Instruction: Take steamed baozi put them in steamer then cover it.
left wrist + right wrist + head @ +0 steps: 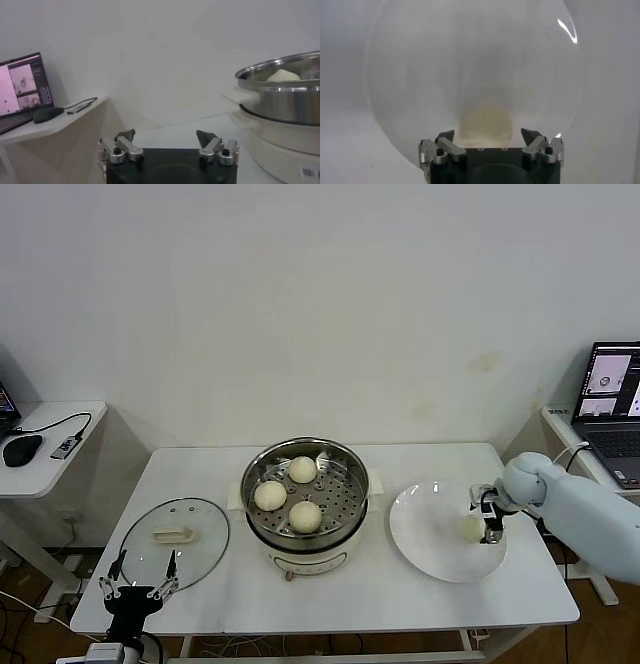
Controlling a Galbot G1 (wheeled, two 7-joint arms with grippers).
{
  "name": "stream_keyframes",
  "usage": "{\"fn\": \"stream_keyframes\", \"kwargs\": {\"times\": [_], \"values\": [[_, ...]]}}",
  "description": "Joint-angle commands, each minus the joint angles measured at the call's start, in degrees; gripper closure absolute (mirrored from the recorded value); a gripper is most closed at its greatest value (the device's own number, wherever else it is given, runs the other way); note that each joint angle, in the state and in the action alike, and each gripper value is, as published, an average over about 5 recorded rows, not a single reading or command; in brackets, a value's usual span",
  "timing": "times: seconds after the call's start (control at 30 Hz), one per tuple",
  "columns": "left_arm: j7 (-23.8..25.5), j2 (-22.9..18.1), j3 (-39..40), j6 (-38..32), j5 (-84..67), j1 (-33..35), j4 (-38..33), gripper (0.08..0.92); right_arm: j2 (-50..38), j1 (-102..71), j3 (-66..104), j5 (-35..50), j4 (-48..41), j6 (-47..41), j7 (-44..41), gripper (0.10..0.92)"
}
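3 cream baozi (pixel 290 492) on perforated tray in uncovered steel steamer (pixel 350 479), table centre; 4th baozi (pixel 470 529) on plate.

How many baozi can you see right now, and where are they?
4. Three small cream-white steamed baozi sit on the round steel steamer's perforated tray: rear, left, front. The fourth lies on the flat white plate, under the right gripper.

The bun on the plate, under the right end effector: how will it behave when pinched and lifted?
The bun looks soft and doughy, so it will probably dent under a hard squeeze. Its rounded, smooth surface could let it slip or roll on the glossy plate if nudged off-centre. It seems light for its size. The right end effector stands open around it; the left end effector hangs open by the glass lid.
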Motion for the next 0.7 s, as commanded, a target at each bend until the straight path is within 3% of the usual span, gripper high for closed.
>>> {"fn": "stream_keyframes", "kwargs": {"times": [0.03,0.4,0.7], "values": [[0.0,0.0,0.0,0.0,0.0,0.0,0.1,0.177,1.6,-1.0,1.2,-1.2,-2.5,0.0,0.2,0.266],[0.0,-0.1,-0.4,-0.1,0.0,0.4,-0.5,0.177,0.1,0.8,0.7,-0.2,-0.1,-0.2,-0.8,0.425],[0.0,0.1,-0.2,0.0,-0.1,0.3,-0.7,0.177,-6.2,15.5,-8.7,10.0,12.1,-5.1,-1.3,0.44]]}}
